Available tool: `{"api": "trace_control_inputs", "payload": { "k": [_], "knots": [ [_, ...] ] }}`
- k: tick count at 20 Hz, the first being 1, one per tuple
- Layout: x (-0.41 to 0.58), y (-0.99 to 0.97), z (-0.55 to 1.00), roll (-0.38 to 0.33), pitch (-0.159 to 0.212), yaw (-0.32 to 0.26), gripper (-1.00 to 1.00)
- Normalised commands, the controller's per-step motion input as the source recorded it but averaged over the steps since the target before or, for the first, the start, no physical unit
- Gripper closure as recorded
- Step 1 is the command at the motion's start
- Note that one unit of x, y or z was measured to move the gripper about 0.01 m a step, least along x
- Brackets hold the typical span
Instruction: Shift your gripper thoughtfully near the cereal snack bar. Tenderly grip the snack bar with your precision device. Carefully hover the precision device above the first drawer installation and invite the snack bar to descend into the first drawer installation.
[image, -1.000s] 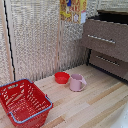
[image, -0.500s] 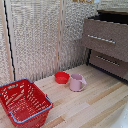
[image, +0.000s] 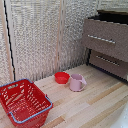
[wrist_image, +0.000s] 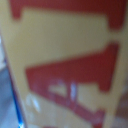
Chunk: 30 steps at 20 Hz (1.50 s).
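Observation:
The cereal snack bar (wrist_image: 65, 60) fills the wrist view as a blurred yellow-orange packet with big red print, very close to the lens. A thin blue strip along one edge looks like one of my fingers (wrist_image: 18, 107) against the packet. Neither the gripper nor the packet shows in the exterior view. The first drawer installation (image: 107, 36) stands at the exterior view's upper right. It is a taller brown drawer pulled out, with a silver bar handle and a dark inside.
Below it sits a shorter brown drawer front (image: 107, 62) with a like handle. A red bowl (image: 62, 77) and a pink cup (image: 76, 82) stand mid-table. A red plastic basket (image: 25, 102) is at the exterior view's lower left, with a slatted wall behind.
The colourful packet that hung at the top edge of the exterior view earlier has left that view. Bowl, cup, basket and drawers have not moved.

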Motion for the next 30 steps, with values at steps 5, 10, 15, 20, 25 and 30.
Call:
{"api": "trace_control_inputs", "payload": {
  "k": [5, 10, 15, 20, 25, 30],
  "knots": [
    [0.000, -0.98, 0.21, 0.055, 0.032, 0.021, 1.00],
    [0.000, -0.99, 0.03, 0.039, 0.038, 0.034, 1.00],
    [0.000, -0.89, -0.07, 0.012, 0.051, 0.065, 1.00],
    [0.000, -0.58, -0.35, -0.022, 0.079, 0.177, 1.00],
    [0.000, -0.27, -0.29, -0.037, 0.060, 0.121, -1.00],
    [0.000, -0.02, 0.02, -0.010, -0.026, -0.002, -1.00]
  ]
}}
